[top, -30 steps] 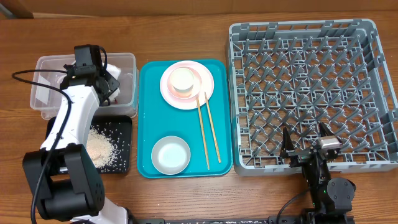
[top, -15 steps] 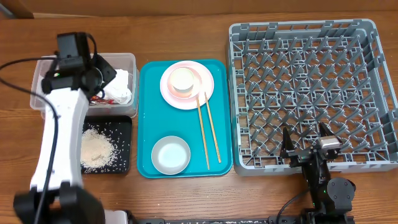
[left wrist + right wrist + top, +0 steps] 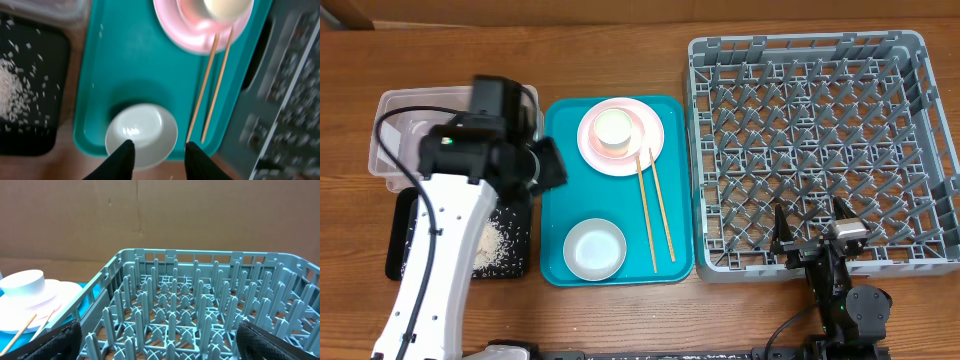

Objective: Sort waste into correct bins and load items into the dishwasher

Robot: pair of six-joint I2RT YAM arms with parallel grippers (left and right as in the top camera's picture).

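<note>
My left gripper (image 3: 550,165) is open and empty over the left side of the teal tray; in the left wrist view its fingertips (image 3: 159,150) frame a small pale bowl (image 3: 142,132) (image 3: 595,249). The pink plate (image 3: 642,150) (image 3: 195,42) carries another small pale bowl (image 3: 614,130). The chopsticks (image 3: 655,205) (image 3: 210,90) lie beside them. Rice grains (image 3: 490,245) (image 3: 10,95) lie in the black tray (image 3: 405,250). The clear tub (image 3: 400,130) is partly hidden by my arm; napkin and wrapper do not show. My right gripper (image 3: 815,245) (image 3: 167,347) is open at the front edge of the grey dish rack (image 3: 820,140) (image 3: 200,300).
The teal serving tray (image 3: 560,200) (image 3: 125,65) lies between the bins and the rack. The plate and bowl also show in the right wrist view (image 3: 50,297). A brown wall stands behind the table.
My left arm has swung right from over the clear tub to the teal tray's left side. The napkin seen in the tub is now hidden. The right arm has not moved.
</note>
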